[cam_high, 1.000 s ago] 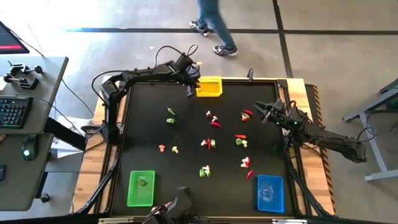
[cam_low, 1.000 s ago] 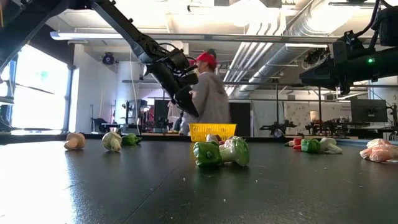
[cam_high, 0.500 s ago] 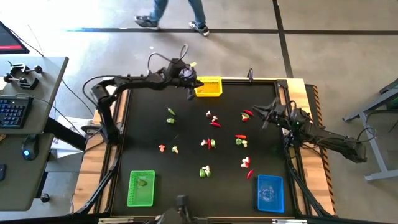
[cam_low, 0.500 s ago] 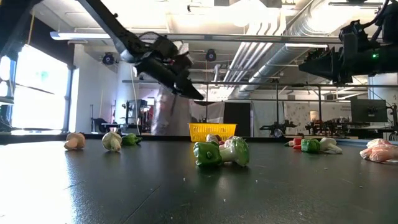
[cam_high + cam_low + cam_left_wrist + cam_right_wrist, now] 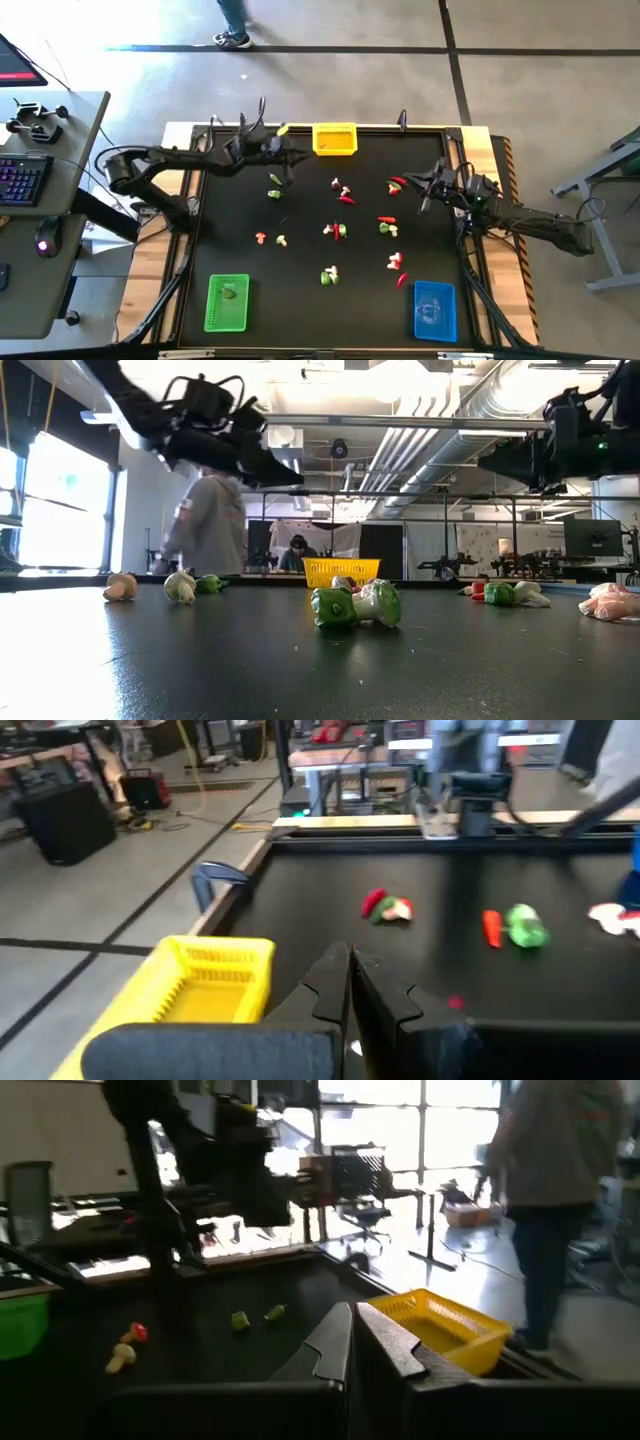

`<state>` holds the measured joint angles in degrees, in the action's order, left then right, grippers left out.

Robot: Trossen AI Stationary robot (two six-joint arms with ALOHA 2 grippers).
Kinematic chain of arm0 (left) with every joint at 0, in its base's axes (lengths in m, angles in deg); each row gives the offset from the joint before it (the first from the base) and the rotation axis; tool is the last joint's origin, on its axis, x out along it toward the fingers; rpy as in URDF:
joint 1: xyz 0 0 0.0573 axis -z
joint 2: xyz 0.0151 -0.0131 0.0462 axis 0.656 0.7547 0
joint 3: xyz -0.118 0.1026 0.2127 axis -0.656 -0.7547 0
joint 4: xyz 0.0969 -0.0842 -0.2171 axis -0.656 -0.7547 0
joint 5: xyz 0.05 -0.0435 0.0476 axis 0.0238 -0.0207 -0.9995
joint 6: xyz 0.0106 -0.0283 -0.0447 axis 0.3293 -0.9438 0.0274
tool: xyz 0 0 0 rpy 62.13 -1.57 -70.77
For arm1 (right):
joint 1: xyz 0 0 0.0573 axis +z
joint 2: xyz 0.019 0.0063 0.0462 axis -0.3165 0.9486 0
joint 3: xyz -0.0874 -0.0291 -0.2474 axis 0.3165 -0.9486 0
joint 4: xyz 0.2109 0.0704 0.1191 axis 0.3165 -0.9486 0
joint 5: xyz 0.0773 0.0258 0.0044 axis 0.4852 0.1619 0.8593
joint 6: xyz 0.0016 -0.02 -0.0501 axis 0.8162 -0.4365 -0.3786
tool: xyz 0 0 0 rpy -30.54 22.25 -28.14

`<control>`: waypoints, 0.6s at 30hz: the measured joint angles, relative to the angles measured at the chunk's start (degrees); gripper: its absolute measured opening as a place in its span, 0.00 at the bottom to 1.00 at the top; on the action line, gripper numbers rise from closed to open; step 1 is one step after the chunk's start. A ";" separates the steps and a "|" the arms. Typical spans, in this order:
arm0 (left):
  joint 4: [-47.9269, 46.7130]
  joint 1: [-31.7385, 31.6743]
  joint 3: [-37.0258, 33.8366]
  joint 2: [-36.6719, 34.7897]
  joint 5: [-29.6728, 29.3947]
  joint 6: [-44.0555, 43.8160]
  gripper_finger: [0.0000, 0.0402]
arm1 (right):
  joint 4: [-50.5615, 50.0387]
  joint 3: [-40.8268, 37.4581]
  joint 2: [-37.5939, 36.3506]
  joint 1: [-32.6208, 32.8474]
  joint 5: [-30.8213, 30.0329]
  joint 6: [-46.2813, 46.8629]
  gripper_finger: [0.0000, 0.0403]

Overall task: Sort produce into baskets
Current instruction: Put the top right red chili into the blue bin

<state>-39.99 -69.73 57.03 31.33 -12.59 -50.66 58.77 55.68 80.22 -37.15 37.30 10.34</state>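
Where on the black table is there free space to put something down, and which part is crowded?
Free: the strip between the green basket and blue basket, and the left edge below the left gripper. Crowded: the middle, where the produce lies scattered.

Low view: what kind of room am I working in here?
Most likely an industrial robotics lab or workshop. Exposed ducts run under the ceiling, workbenches with equipment stand behind the table, and a person walks past. From above, a desk with a keyboard sits beside the rig on a concrete floor.
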 joint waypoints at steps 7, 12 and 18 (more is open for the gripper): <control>11.62 2.86 -9.22 -2.17 -0.05 -0.88 0.00 | -0.79 1.42 8.06 0.00 -6.89 5.60 0.12; 13.81 3.74 -10.15 -2.26 0.11 1.45 0.00 | -1.02 4.65 15.37 0.00 -10.11 8.87 0.25; 15.92 3.61 -8.93 -2.26 0.09 1.33 0.00 | -4.58 8.36 23.84 -1.04 -12.48 7.05 0.39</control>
<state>-24.08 -66.12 48.10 29.07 -12.50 -49.33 54.19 64.04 104.06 -38.18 24.82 17.39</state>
